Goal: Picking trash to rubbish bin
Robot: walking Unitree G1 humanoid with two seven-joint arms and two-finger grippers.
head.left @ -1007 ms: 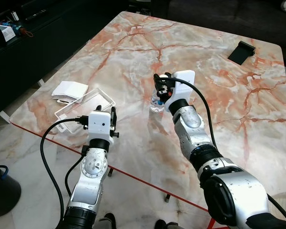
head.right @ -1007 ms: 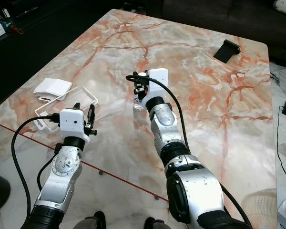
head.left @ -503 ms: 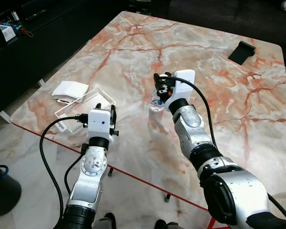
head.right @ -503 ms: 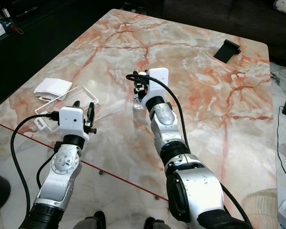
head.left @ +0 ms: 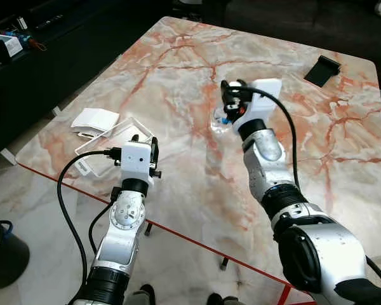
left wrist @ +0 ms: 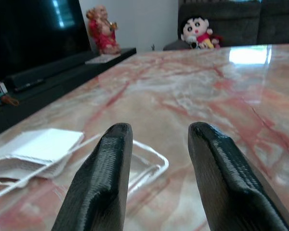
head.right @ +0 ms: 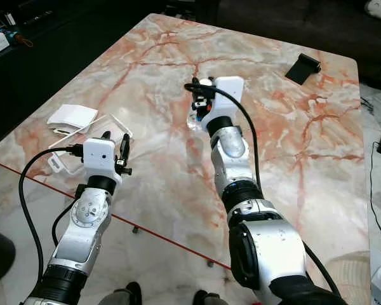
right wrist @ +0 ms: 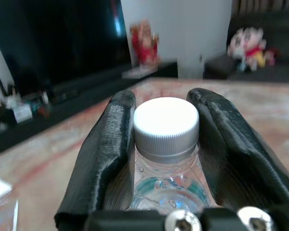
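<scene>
A small clear water bottle (head.left: 220, 124) with a white cap (right wrist: 166, 120) is over the middle of the marble table (head.left: 178, 76). My right gripper (head.left: 232, 103) is shut on its neck, one black finger on each side of the cap. The bottle's base is off the table. My left gripper (head.left: 145, 141) is open near the table's front left edge, nothing between its fingers (left wrist: 106, 168). It points at a clear plastic tray (head.left: 112, 140) just beyond it. A white folded paper pack (head.left: 93, 119) lies beside the tray.
A black object (head.left: 322, 68) lies at the table's far right. The table's near edge has a red rim (head.left: 197, 244), with pale marble floor below. A dark TV cabinet (head.left: 25, 57) stands to the left, and a dark round item (head.left: 3, 254) sits on the floor.
My right gripper has lifted the bottle higher over the table. The left gripper has edged slightly forward towards the tray.
</scene>
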